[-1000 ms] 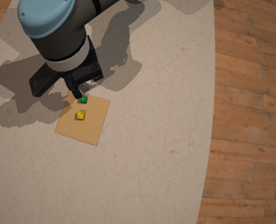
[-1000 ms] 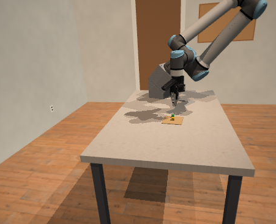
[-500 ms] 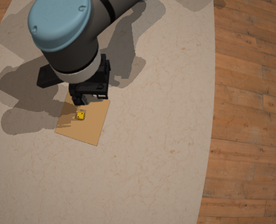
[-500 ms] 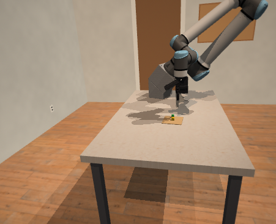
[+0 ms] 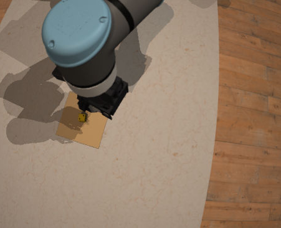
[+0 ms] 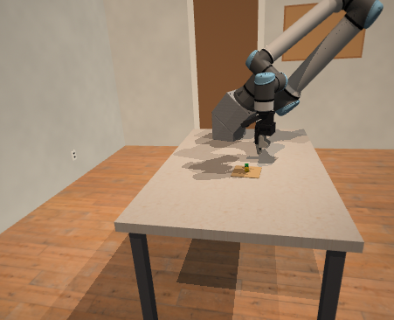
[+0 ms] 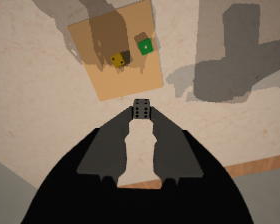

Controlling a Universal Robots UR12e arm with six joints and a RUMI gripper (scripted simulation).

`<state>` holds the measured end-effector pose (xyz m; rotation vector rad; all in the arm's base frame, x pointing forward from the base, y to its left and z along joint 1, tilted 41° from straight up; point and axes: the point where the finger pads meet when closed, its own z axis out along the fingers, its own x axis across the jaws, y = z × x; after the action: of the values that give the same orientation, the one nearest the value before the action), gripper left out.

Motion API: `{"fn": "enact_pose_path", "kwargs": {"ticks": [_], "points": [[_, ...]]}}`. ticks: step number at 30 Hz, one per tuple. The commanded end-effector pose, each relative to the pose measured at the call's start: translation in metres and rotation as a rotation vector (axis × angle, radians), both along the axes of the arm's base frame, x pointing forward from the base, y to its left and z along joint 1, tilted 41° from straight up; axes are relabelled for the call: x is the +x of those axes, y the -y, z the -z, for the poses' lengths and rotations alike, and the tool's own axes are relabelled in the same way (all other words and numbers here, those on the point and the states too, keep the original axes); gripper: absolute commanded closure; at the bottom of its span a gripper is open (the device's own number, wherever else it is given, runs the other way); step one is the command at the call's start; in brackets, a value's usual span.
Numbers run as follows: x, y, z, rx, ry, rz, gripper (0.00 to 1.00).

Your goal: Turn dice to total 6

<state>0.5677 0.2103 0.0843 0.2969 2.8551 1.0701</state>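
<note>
- You have the claw [image 5: 94, 109] [image 6: 259, 150] [image 7: 141, 107] closed on the grey die [image 7: 141, 109], above the desk [image 5: 162, 131] [image 6: 241, 205] [image 7: 31, 120] and just beside the mat [image 5: 92, 138] [image 6: 253, 175] [image 7: 146, 77] in the wrist view.
- The yellow die [image 5: 81, 118] [image 6: 246, 170] [image 7: 118, 60] and green die [image 6: 246, 165] [image 7: 145, 46] sit on the mat, seemingly flat, showing two and one; you likely need a three on the grey one.
- Its six-pip side faces your wrist camera; which number would land on top, you can't tell. Release at the wrong tilt and the total misses.
- Its hold at the very fingertips looks small, so a knock could twist or drop it.
- Let go too high or tilted, and it may tumble or roll off the mat.
- Both placed dice stand in your way: a low sweep could tip either. Aim for bare mat, inside the edge.
- From the top, the arm [image 5: 78, 31] [image 6: 264, 89] and claw hide the green die; use the wrist view.
</note>
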Motion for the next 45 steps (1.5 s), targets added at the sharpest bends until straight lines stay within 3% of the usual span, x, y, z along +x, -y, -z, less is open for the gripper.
{"fn": "enact_pose_path", "kwargs": {"ticks": [1,4,19,35,45], "points": [[0.001,-0.008,-0.007,0.013,-0.095,0.122,0.97],[0.002,-0.010,-0.009,0.018,-0.115,0.147,0.97],[0.004,-0.037,-0.029,0.081,-0.373,0.450,0.97],[0.005,-0.054,-0.042,0.118,-0.523,0.623,0.97],[0.005,-0.059,-0.046,0.129,-0.568,0.675,0.97]]}}
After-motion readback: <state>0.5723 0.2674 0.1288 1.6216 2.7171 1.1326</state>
